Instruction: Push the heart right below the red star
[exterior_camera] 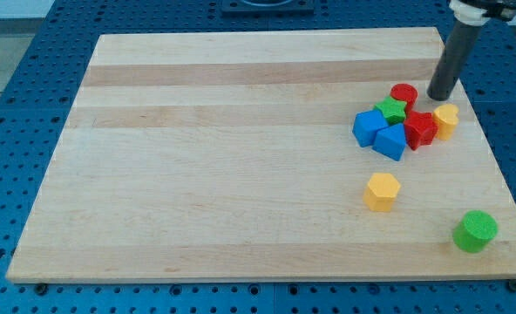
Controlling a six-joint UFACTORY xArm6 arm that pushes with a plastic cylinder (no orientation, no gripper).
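My tip [438, 96] is parked bare, gripping nothing, just behind the yellow heart [446, 120], which touches the red star [420, 128]. A careless push risks the star being dragged along.

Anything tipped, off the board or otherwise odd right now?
Nothing damaged or off the board. The yellow heart sits jammed against the red star in a tight cluster; my tip is just behind it. The green cylinder sits near the view's bottom-right edge.
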